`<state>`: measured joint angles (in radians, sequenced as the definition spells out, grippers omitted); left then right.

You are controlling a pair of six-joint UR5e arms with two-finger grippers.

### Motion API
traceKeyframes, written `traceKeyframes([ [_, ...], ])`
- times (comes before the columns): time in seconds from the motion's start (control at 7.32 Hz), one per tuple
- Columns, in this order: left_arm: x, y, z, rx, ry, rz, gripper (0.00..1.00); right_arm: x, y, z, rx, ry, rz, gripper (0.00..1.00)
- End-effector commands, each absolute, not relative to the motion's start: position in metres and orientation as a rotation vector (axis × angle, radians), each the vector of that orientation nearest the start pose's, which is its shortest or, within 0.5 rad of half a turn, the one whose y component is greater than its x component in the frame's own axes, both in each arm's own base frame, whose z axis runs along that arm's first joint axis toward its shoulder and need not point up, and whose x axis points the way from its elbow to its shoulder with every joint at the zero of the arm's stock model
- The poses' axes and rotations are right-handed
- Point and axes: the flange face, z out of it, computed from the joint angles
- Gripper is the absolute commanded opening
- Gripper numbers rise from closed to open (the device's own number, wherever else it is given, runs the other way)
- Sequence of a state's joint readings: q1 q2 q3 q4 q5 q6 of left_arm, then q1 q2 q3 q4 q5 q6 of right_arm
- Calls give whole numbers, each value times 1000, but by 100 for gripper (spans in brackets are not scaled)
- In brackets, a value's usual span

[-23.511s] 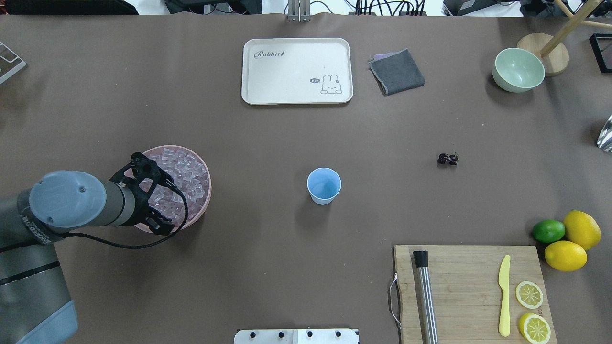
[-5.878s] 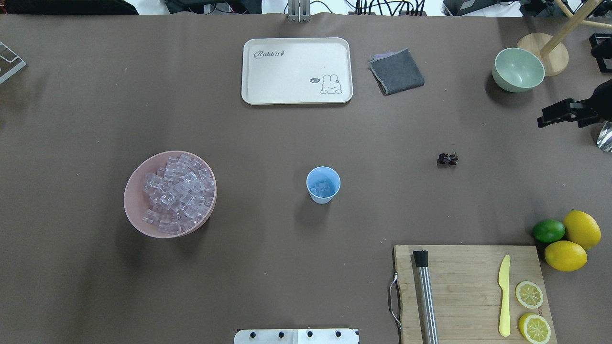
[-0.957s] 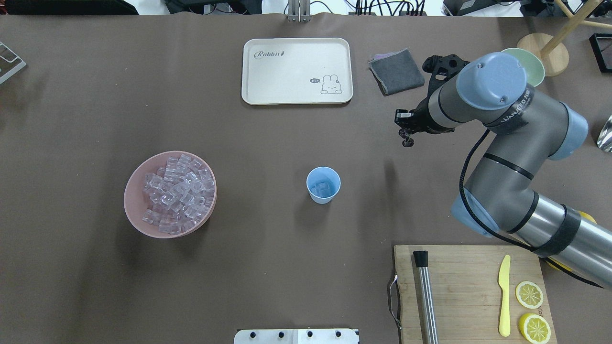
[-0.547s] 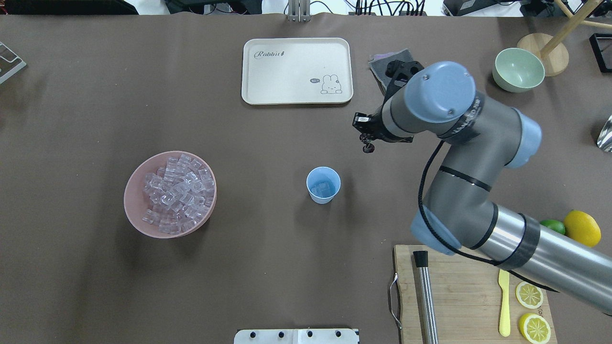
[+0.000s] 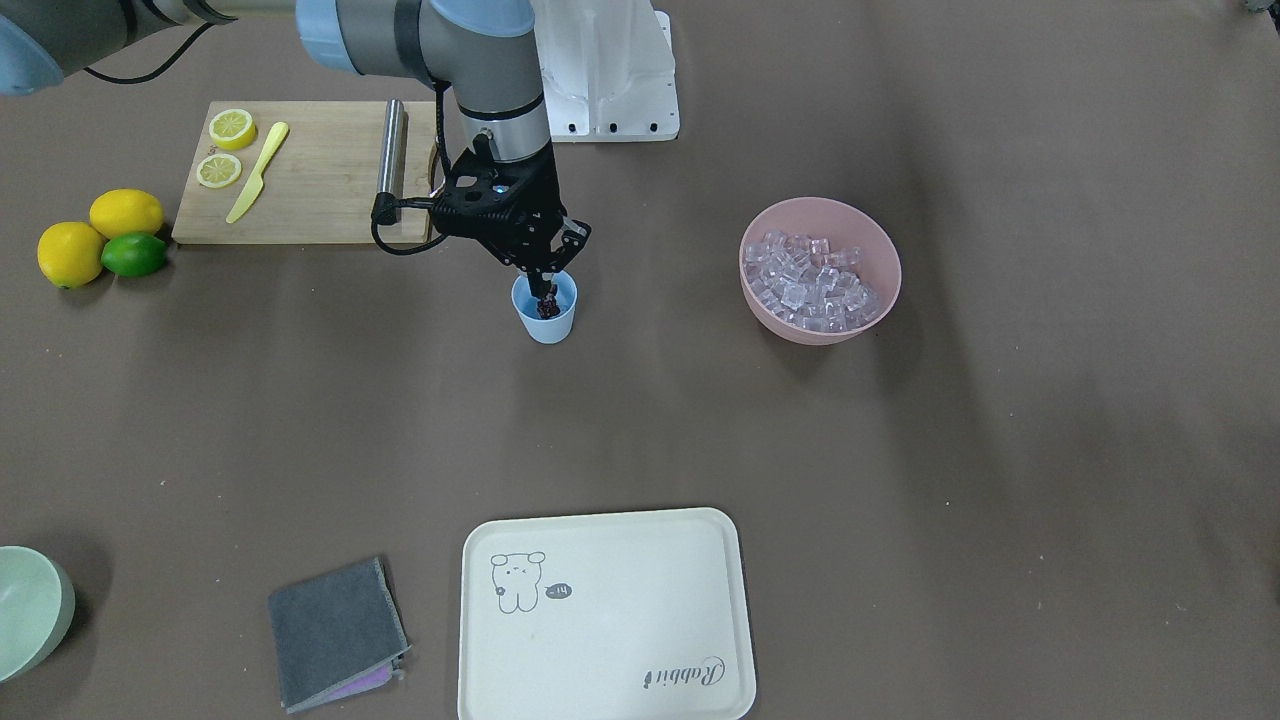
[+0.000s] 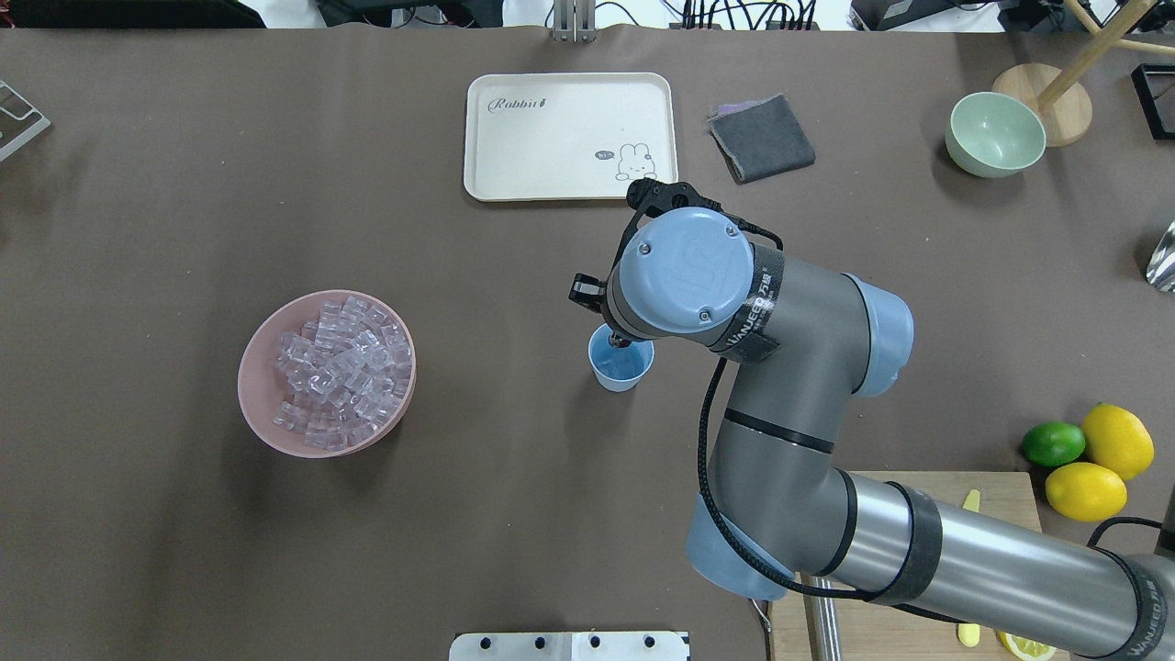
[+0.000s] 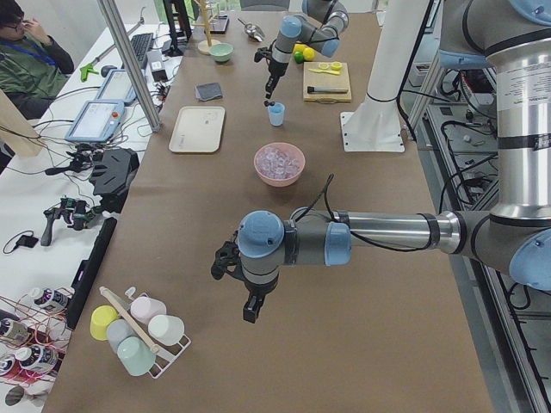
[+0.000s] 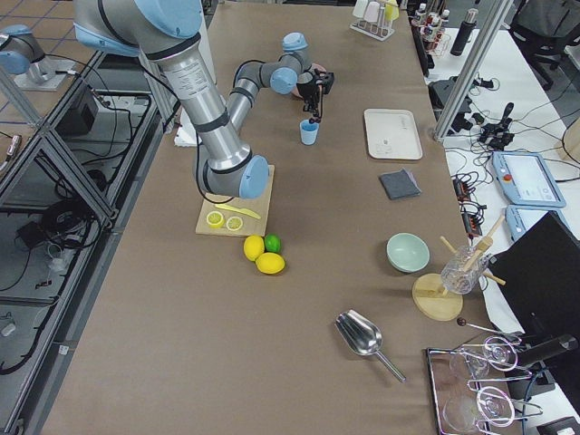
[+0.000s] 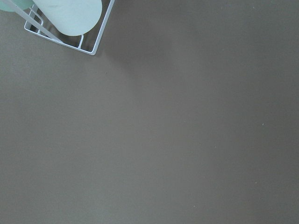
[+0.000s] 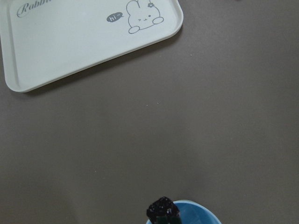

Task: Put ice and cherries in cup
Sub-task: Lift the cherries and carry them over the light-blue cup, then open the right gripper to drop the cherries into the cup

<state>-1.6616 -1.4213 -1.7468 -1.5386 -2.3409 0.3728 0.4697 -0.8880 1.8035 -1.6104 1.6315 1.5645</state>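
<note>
Overhead exterior coverage is largely taken up by the right arm (image 6: 808, 386), by which the cup (image 6: 622, 375) at the middle of the surface (image 6: 459, 275) is partly hidden. In the front-facing view the right fingers (image 5: 543, 278) are seen pointed down at a slant over the cup's mouth. They are drawn close on the cherries (image 5: 548, 305), which are held at the level of the rim. Whether the fruit touches anything inside cannot be told. In the right wrist-mounted view the cherries are shown dark and glossy at the bottom edge, just above the blue rim. The ice (image 5: 808, 282) is heaped in a pink bowl (image 5: 770, 220), which is set on the surface well apart from the cup, toward the robot's left. The left fingers (image 7: 250, 310) are shown only in the exterior left view, well above bare surface. How far they are parted cannot be told.
</note>
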Motion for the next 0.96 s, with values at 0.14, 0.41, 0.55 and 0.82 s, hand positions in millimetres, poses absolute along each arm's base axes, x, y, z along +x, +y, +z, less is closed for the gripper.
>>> traceKeyframes([
  [0.14,-102,-421,644,174,753,267,98,-534,-387,174,132,-845,376,0],
  [0.41,-102,-421,644,173,753,266,98,-540,-381,175,130,-837,365,0],
  [0.55,-102,-421,645,173,753,266,98,-542,-381,177,131,-835,358,0],
  [0.82,-102,-421,645,172,753,266,98,-541,-382,182,145,-824,347,73],
])
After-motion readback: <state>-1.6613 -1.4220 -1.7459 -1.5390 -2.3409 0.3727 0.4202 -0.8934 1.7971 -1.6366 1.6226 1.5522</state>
